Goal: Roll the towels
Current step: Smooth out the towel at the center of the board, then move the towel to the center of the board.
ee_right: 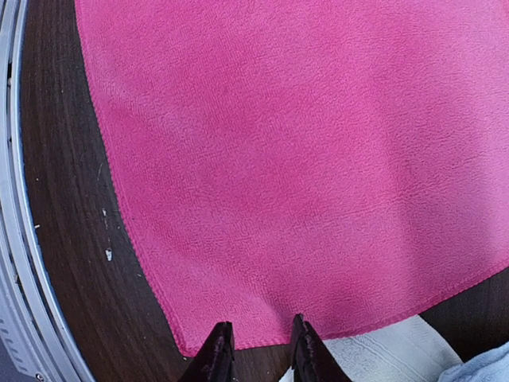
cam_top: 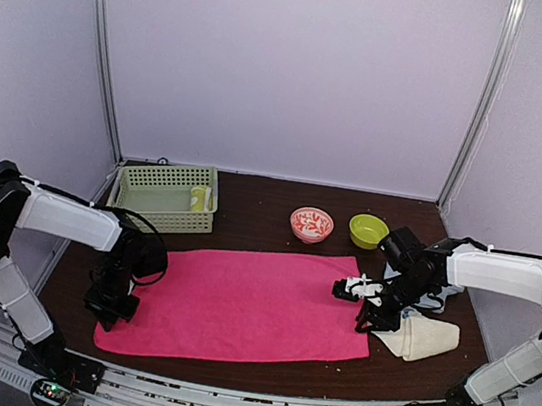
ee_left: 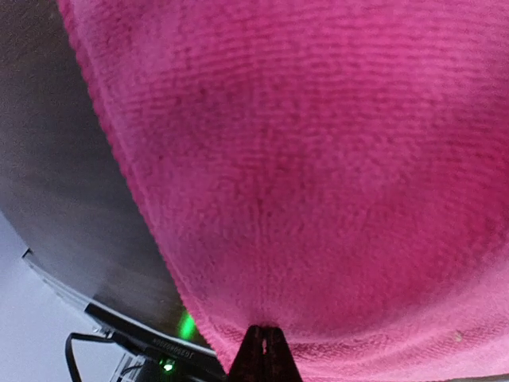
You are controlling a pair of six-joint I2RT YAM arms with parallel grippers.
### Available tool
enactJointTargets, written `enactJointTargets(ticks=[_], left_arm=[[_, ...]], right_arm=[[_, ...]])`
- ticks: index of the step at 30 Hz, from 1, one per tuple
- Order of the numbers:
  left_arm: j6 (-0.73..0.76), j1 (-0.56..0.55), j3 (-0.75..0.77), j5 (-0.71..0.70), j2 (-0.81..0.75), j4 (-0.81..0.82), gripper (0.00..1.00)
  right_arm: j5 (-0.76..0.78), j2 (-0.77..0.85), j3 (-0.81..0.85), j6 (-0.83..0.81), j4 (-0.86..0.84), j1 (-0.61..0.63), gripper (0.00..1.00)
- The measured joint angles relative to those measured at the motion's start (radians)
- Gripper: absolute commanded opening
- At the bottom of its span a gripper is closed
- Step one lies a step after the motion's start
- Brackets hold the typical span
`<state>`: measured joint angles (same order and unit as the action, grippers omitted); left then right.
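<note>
Pink towel (cam_top: 237, 304) flat on table (cam_top: 278, 226), long axis left-right, spanning between both arms. Left fingers (ee_left: 262, 358) closed together at towel's left short hem, not pinching it. Left arm folded low, wrist angled down. Right fingers (ee_right: 216, 354) parted by narrow gap, holding nothing, tips at right hem by its near corner. Right arm reaches inward, low. Cloth lies ahead of both. Judgement: roll should run along long axis. Cream towel (cam_top: 426, 338) just beside right wrist.

The left gripper (ee_left: 256, 360) points down, its fingers pressed together at the tips; the right gripper (ee_right: 259, 356) tilts down, fingers slightly parted.
</note>
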<state>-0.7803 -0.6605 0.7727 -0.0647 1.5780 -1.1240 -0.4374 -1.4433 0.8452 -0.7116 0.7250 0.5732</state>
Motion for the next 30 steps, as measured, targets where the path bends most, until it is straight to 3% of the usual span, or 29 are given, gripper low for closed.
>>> enactJointTargets(ticks=[11, 18, 22, 30], left_arm=[[-0.043, -0.019, 0.121, -0.126, 0.046, -0.179, 0.0], [0.024, -0.016, 0.326, -0.024, -0.068, -0.024, 0.0], [0.056, -0.018, 0.249, 0.12, -0.094, 0.1, 0.0], [0.067, -0.022, 0.041, 0.156, -0.079, 0.128, 0.0]], right_arm=[[-0.009, 0.033, 0.0, -0.021, 0.017, 0.001, 0.26], [-0.003, 0.047, -0.002, -0.08, 0.073, 0.029, 0.23], [0.035, 0.048, -0.029, -0.092, 0.069, 0.056, 0.22], [0.133, 0.002, -0.089, -0.078, 0.037, 0.113, 0.2]])
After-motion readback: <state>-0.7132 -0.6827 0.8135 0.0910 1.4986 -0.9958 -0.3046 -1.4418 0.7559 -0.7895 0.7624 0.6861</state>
